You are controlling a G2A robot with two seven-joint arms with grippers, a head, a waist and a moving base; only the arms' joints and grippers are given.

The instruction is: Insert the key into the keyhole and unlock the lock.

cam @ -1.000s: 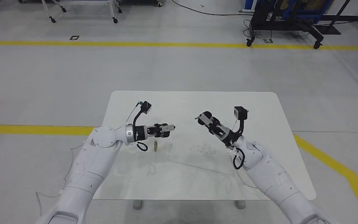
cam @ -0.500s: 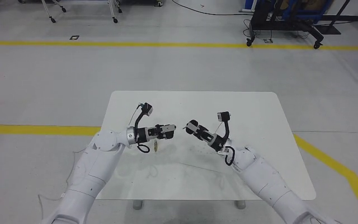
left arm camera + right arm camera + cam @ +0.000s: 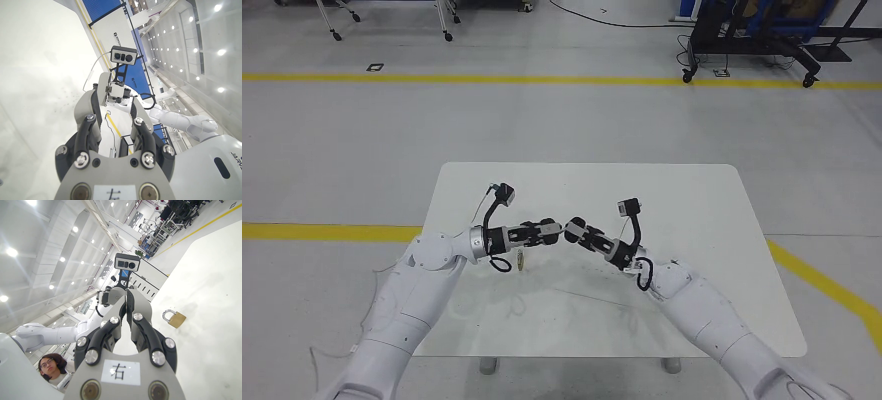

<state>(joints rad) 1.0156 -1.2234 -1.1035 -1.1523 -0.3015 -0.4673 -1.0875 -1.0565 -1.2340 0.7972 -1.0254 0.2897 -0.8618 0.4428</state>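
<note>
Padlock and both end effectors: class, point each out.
padlock point(image 3: 177, 320), right wrist view, brass body.
left end effector point(image 3: 114, 98), left wrist view, midway between fingertips.
right end effector point(image 3: 126, 294), right wrist view, midway between fingertips.

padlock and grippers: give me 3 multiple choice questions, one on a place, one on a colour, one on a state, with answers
1. Where is the padlock? A on the floor; B on the table; C in a box.
2. What colour is its body? A red; B black; C brass.
3. The left gripper is: A open; B shut on the padlock; C shut on nothing.

Answers: 1 B, it lies on the white table in the right wrist view. 2 C, the body is brass-yellow. 3 A, its fingers stand well apart in the left wrist view.
</note>
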